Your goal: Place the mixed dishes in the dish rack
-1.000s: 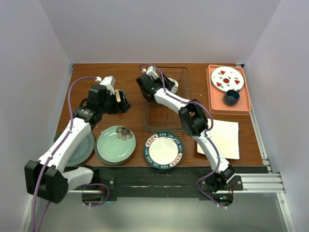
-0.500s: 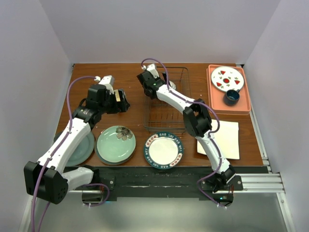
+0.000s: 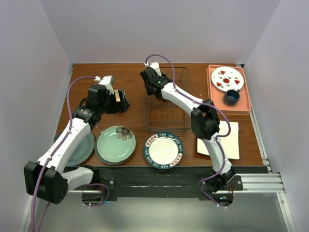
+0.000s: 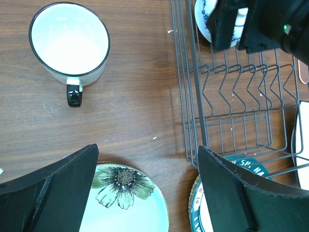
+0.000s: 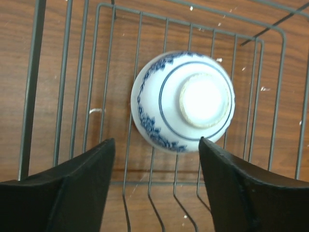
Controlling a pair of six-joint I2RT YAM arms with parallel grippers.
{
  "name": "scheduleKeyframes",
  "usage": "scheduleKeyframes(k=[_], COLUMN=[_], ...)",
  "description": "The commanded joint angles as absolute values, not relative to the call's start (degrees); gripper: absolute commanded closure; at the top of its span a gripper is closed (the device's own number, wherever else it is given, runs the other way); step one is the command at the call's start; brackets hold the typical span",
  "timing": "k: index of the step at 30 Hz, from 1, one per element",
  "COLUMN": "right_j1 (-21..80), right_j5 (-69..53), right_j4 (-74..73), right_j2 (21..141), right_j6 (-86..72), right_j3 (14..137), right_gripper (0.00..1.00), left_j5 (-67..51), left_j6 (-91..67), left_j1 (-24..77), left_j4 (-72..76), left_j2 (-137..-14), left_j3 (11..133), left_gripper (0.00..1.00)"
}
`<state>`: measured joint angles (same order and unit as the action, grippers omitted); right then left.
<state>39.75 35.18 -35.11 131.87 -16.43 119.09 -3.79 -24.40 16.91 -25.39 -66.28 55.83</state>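
The small blue-white patterned bowl (image 5: pixel 183 101) lies upside down in the far end of the dish rack (image 3: pixel 166 121), a dark wire basket. My right gripper (image 5: pixel 157 193) hangs open just above the bowl, touching nothing; in the top view it (image 3: pixel 157 87) hides the bowl. My left gripper (image 4: pixel 147 193) is open and empty, over bare table left of the rack (image 4: pixel 231 96). The cream mug (image 4: pixel 69 41) stands upright beyond it. The pale green flower plate (image 3: pixel 116 143) sits on the teal-blue plate (image 3: pixel 102 160). The white plate with dark patterned rim (image 3: pixel 164 151) and the white square plate (image 3: pixel 223 140) lie at the front.
An orange tray (image 3: pixel 244 104) at the back right holds a white plate with red marks (image 3: pixel 227 79) and a dark blue cup (image 3: pixel 231 97). A grey-green plate (image 3: pixel 83 149) lies at the front left, partly under my left arm.
My right arm's elbow has swung to the right and its wrist has shifted slightly toward the far side of the rack. My left arm has not moved.
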Motion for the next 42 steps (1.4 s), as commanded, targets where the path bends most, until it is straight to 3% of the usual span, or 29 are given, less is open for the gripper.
scheduleKeyframes(k=[1, 7, 14, 27, 32, 36, 37, 41, 42], right_j1=[39.7, 38.8, 34.8, 30.7, 30.8, 30.8, 30.8, 30.8, 30.8], right_j5=[31.2, 27.3, 26.4, 24.4, 19.5, 16.7, 15.6, 13.5, 12.8], right_j4=[-33.7, -31.9, -29.4, -25.8, -25.0, -23.8, -23.4, -22.9, -23.2], right_j2=[129.1, 131.9, 133.5, 129.4, 123.0, 115.5, 114.1, 107.1, 104.9], right_j6=[-19.3, -21.0, -23.5, -22.3, -23.3, -24.5, -24.9, -25.6, -25.8], right_j3=[115.9, 116.5, 115.8, 109.9, 105.0, 99.3, 98.1, 92.1, 91.3], right_gripper=[0.38, 0.5, 0.56, 0.57, 0.49, 0.38, 0.34, 0.01, 0.01], left_j5=[-4.0, -4.1, -4.0, 1.3, 3.2, 2.1, 2.1, 1.4, 1.6], left_j6=[-23.2, -23.3, -23.0, -22.4, -21.7, -21.6, -21.7, -22.1, -22.1], left_j1=[17.0, 17.0, 17.0, 16.5, 14.2, 11.3, 10.6, 9.3, 9.2], left_j4=[-24.8, -24.5, -25.2, -27.1, -27.7, -27.5, -27.3, -25.6, -25.1], left_j2=[-65.0, -65.6, -66.6, -67.8, -69.6, -72.2, -73.2, -76.5, -77.2], left_j3=[58.1, 58.3, 58.9, 59.9, 61.7, 63.7, 64.5, 66.6, 67.1], left_gripper=[0.11, 0.11, 0.11, 0.1, 0.09, 0.08, 0.08, 0.08, 0.08])
